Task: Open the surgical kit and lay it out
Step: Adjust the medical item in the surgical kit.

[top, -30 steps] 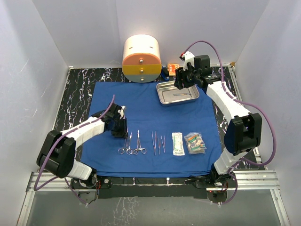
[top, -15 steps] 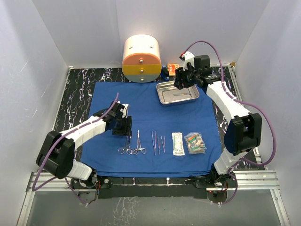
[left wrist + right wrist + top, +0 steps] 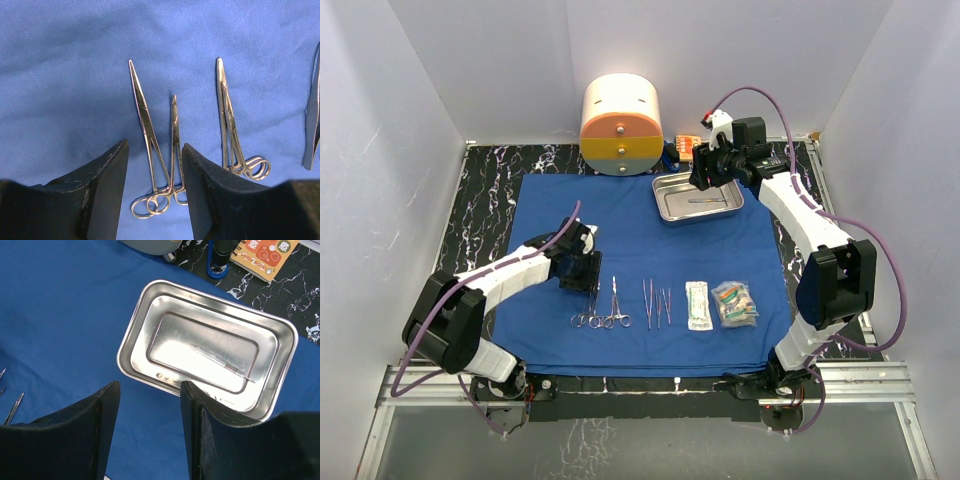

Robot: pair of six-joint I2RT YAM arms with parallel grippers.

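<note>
Both claws hover open, aimed downward.

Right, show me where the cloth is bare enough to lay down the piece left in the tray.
Bare: the cloth between the round container and the instrument row, left of the tray; also the patch between tray and packets. Crowded: the near row, scissors through to packets.
</note>
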